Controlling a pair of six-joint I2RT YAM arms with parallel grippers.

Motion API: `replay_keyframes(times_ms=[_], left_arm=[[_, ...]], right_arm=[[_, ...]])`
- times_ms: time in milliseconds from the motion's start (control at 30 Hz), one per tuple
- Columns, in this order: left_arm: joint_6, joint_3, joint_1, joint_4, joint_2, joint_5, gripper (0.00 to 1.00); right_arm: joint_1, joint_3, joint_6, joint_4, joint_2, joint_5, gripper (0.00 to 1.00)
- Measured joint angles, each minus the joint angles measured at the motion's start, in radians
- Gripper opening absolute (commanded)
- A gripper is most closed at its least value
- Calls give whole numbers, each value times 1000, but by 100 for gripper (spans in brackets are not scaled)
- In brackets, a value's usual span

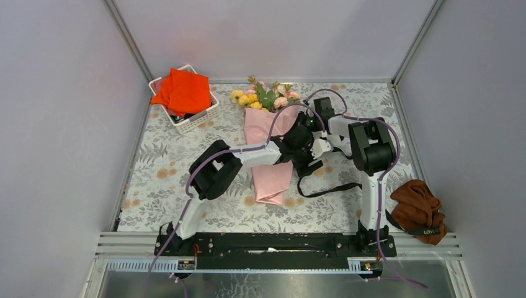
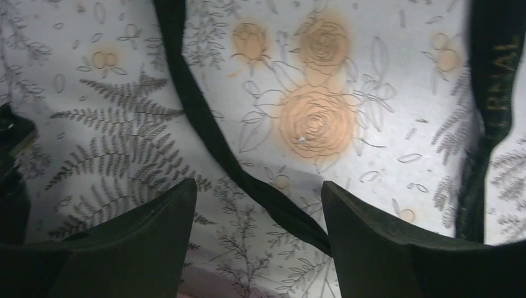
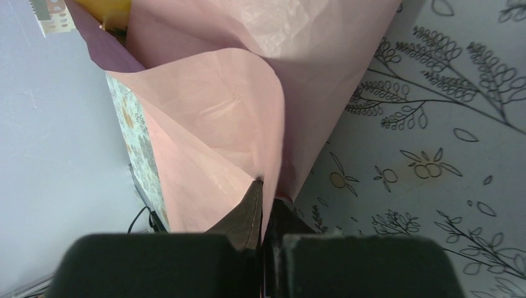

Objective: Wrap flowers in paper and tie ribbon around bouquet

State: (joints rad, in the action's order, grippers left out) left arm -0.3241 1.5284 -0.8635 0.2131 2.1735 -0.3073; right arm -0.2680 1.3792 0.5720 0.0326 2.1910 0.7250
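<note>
Right wrist: creased pink paper (image 3: pixel 217 124)

Bouquet (image 1: pixel 260 129) lies mid-surface, blooms (image 1: pixel 265 96) twd 12 o'clock, narrow paper (image 1: pixel 273 183) end twd 6. L arm (image 1: pixel 214 171) & R arm (image 1: pixel 372 149) meet over its 3 o'clock edge. Black ribbon (image 1: pixel 329 191) trails on surface (image 1: pixel 161 180) at bouquet's 4. White basket (image 1: pixel 200 118) w/ orange cloth (image 1: pixel 183 90) at 10; brown cloth (image 1: pixel 417 208) at 4.

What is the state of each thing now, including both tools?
paper: wrapped around the flowers, lying on the table
ribbon: loose on the table, not tied
left tool: open, above the ribbon
right tool: shut on the paper's edge
orange cloth: lying in the white basket
</note>
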Motion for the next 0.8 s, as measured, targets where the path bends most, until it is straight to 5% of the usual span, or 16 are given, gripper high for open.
replay_keyframes(times_ms=[167,267,333,433,467,633,800], left_arm=[[26,26,13,-17,24,24,77],[43,52,13,-15,45,19,67],[51,77,13,-10,62,19,49],[64,103,13,-9,79,19,5],[68,108,13,-5,82,19,0],[79,76,13,0,59,-12,0],[47,-111,-11,100,-95,-93,0]], right_arm=[[6,26,-31,-43,0,-2,0],[16,38,-49,-70,0,-7,0],[26,48,-60,-87,1,-10,0],[36,61,-71,-108,1,-18,0],[38,63,-74,-113,1,-23,0],[33,64,-78,-136,0,-38,0],[11,64,-59,-154,-9,-54,0]])
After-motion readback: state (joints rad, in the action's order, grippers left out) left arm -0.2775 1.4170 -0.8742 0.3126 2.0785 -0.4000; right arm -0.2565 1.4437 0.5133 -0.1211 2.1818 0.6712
